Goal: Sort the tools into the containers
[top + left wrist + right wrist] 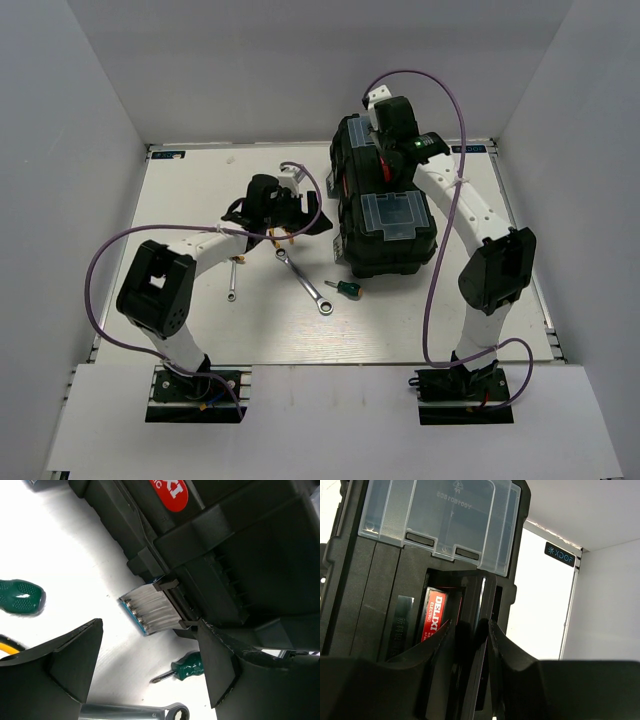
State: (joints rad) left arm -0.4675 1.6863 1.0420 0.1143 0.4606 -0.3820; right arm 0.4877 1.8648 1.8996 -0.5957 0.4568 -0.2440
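The black toolbox [385,215] stands closed at centre right, with clear lids [440,515] and a red-labelled handle [436,614]. My right gripper [385,165] [469,627] is shut on the black handle bar. My left gripper [298,205] [149,625] is open at the toolbox's left side, its jaws either side of the silver latch [150,611]. The long ratchet wrench [305,278] [135,712], a green screwdriver [348,289] [184,665] and the small wrench [232,280] lie on the table. A second green screwdriver [20,596] and the yellow pliers [275,238] lie by the left gripper.
White walls close in the table [480,330] on three sides. The toolbox sits against the back right area. Purple cables [445,150] loop over both arms.
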